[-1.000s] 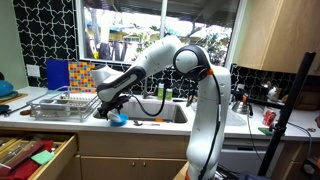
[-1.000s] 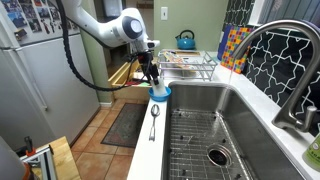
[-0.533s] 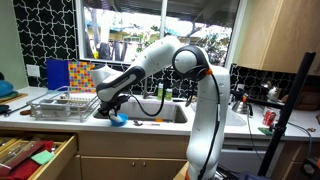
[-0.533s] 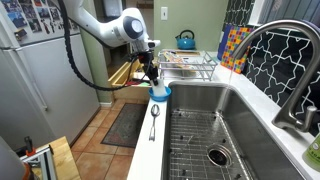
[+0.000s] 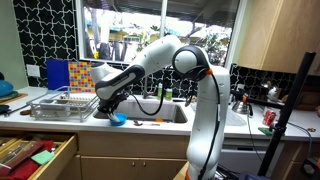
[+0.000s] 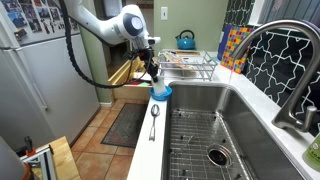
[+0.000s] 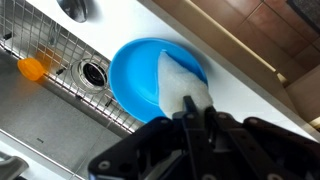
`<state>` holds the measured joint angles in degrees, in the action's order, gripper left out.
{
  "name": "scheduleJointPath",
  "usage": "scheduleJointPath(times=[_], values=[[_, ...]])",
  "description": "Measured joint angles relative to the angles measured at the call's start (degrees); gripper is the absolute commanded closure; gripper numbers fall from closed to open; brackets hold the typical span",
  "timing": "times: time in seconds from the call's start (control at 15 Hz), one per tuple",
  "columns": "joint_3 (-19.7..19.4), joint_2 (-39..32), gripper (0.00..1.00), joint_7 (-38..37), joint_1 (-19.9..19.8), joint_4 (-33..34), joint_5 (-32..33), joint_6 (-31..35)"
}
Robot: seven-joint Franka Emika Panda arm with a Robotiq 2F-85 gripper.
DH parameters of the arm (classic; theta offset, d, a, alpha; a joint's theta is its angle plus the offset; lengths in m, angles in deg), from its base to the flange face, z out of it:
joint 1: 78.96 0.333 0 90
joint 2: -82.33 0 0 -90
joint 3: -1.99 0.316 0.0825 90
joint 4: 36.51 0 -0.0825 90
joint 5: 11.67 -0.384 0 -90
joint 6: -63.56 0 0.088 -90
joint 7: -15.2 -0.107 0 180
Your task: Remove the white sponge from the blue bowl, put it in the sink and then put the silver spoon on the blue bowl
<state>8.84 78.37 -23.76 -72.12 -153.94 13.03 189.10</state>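
Looking through the wrist view, we've got the gripper pinched on the near end of the white sponge. The sponge is inside the blue bowl, lying across its right part and reaching up to the rim. So the sponge isn't out yet.

In both exterior views the arm reaches down over the bowl, with the gripper just above it, and the bowl sits on the counter strip at the corner of the sink. The silver spoon lies flat on that same strip along the sink's edge, just beside the bowl. They don't touch.

A wire grate covers the sink floor, and a small orange thing rests on it near the drain. A dish rack stands on the counter beyond the bowl.
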Motion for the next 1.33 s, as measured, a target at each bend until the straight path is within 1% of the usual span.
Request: scheduleJointPath(times=[0.13,0.4,0.67,0.93,1.0,1.27,1.33], values=[[0.00,0.20,0.97,-0.16,0.05,0.54,0.44,-1.04],[0.11,1.65,0.97,-0.18,0.52,1.98,2.09,-5.96],[0.48,3.72,0.98,-0.13,0.94,3.09,2.96,-8.91],[0.87,4.84,0.98,0.26,0.98,3.52,2.68,-9.04],[0.90,4.96,0.98,-0.09,0.98,3.52,3.72,-9.04],[0.84,5.02,0.98,-0.30,0.80,3.52,3.89,-9.04],[0.83,5.02,0.98,-0.75,0.71,3.52,5.13,-9.04]])
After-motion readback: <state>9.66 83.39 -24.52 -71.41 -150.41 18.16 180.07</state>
